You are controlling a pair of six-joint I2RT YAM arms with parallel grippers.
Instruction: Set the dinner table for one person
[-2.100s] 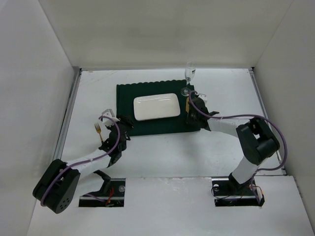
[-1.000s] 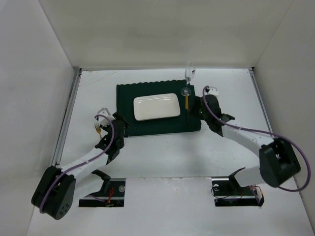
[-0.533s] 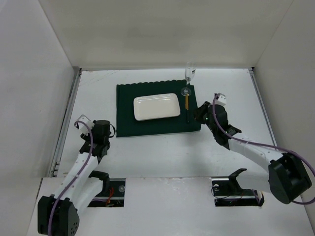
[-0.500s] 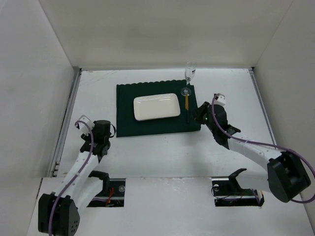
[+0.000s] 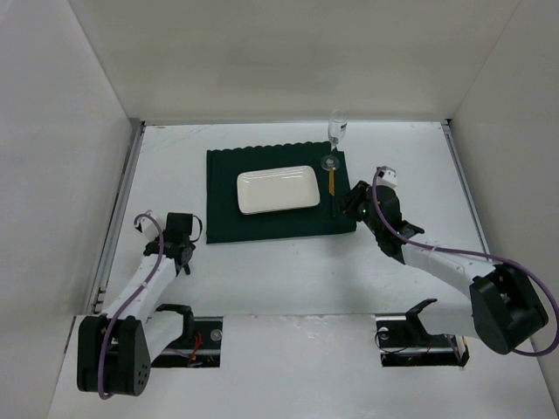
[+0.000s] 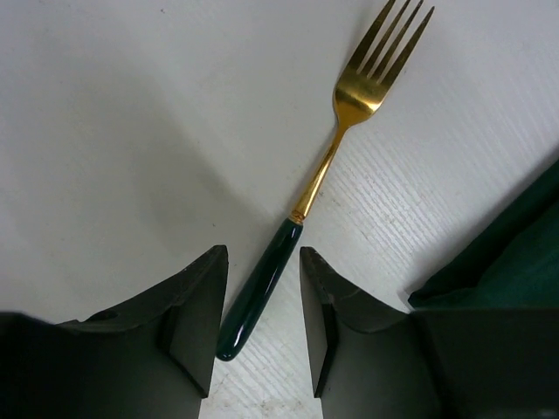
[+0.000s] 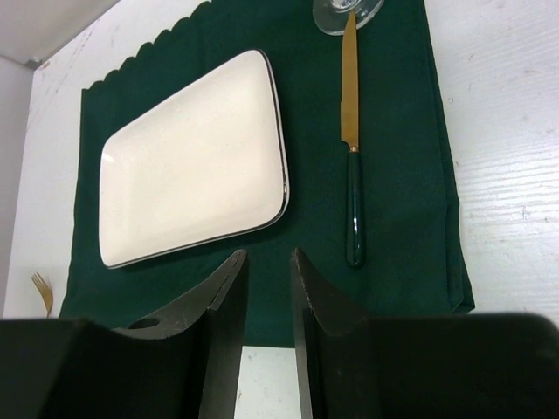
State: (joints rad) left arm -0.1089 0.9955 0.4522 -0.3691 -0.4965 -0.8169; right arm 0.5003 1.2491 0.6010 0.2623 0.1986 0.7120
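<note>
A gold fork (image 6: 349,113) with a dark green handle lies on the white dinner table (image 5: 288,262), left of the dark green placemat (image 5: 227,218). My left gripper (image 6: 262,262) is open low over it, the handle's end lying between the fingers, untouched. In the top view the left gripper (image 5: 179,231) hides the fork. A white rectangular plate (image 5: 278,188) sits on the placemat, with a gold knife (image 5: 333,188) right of it. My right gripper (image 5: 354,207) is open and empty, hovering at the placemat's near right part (image 7: 268,257).
A wine glass (image 5: 336,131) stands at the placemat's far right corner, its base (image 7: 348,13) touching the knife tip. White walls enclose the table on three sides. A metal strip (image 5: 122,201) runs along the left edge.
The right gripper let go of the knife on the placemat and drew back toward me. The left arm swung left and back, bringing its gripper down over the fork.
</note>
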